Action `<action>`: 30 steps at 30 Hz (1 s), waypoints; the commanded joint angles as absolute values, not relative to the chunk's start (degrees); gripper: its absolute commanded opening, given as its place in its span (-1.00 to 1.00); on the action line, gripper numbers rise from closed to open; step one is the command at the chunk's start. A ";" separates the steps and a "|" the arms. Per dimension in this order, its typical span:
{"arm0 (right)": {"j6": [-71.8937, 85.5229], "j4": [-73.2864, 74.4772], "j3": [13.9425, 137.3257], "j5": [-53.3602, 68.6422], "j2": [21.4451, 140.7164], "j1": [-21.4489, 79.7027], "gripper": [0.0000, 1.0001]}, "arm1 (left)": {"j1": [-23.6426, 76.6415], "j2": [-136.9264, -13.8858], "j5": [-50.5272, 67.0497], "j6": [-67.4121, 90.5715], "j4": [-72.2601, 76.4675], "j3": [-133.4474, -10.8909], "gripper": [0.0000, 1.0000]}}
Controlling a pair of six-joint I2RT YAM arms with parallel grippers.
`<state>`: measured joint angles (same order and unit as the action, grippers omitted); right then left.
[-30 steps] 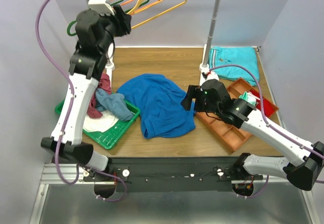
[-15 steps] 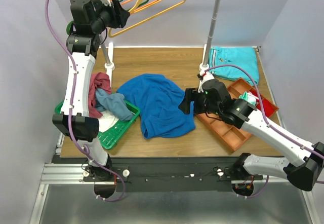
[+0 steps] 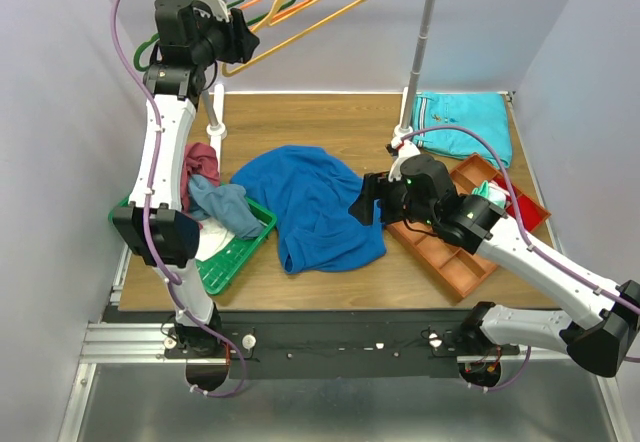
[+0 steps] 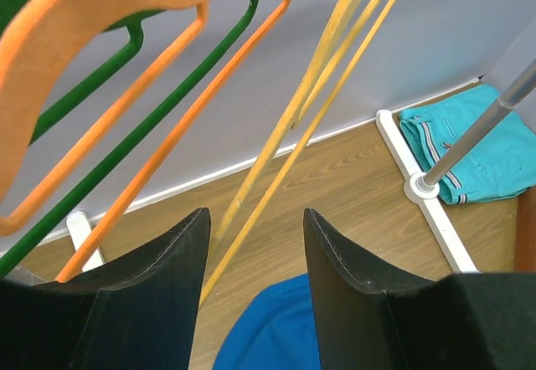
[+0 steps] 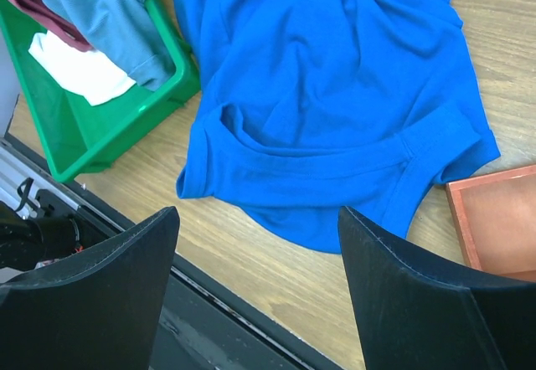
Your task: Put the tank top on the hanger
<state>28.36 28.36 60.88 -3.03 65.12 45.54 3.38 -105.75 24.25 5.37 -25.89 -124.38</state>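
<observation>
- The left gripper point(image 4: 255, 219) is raised high at the far left. Its jaws are half open and closing, and the two thin bars of the yellow hanger point(image 4: 335, 43) pass between them, seemingly without touching.
- The orange hanger point(image 4: 50, 60) hangs just to the left of the yellow one.
- The tank top point(image 3: 315, 207) lies crumpled in the middle of the wooden surface point(image 3: 330, 122), between the green basket point(image 3: 225, 262) on the left and the orange tray point(image 3: 440, 252) on the right.
- The right gripper point(image 5: 258, 219) hovers over the near right edge of the tank top, with its jaws wide apart and grasping nothing.
</observation>
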 commanded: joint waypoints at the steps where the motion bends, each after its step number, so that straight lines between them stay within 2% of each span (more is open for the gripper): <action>1: 27.42 27.33 59.86 -2.55 64.34 45.44 0.68 | 3.08 -106.61 26.10 4.92 -25.58 -123.75 0.12; 7: 27.25 27.77 59.77 -3.60 64.51 45.53 0.68 | 3.08 -104.86 25.93 4.75 -23.56 -119.62 0.07; 11: 27.07 27.86 59.42 -3.95 64.60 45.53 0.68 | 3.08 -104.41 26.10 5.10 -23.03 -118.57 -0.08; 16: 27.07 27.51 58.80 -4.30 64.51 45.44 0.68 | 3.34 -103.36 26.54 5.62 -22.50 -117.51 -0.15; 18: 26.98 27.51 58.71 -4.31 64.25 45.44 0.68 | 3.51 -102.92 26.63 5.54 -22.24 -117.25 -0.27; 25: 26.81 27.86 58.62 -4.92 63.72 45.53 0.68 | 4.92 -101.17 26.19 5.54 -21.80 -116.37 -0.43; 30: 26.98 27.69 58.18 -5.18 63.37 45.44 0.68 | 6.94 -100.20 24.35 4.66 -21.80 -115.40 -0.66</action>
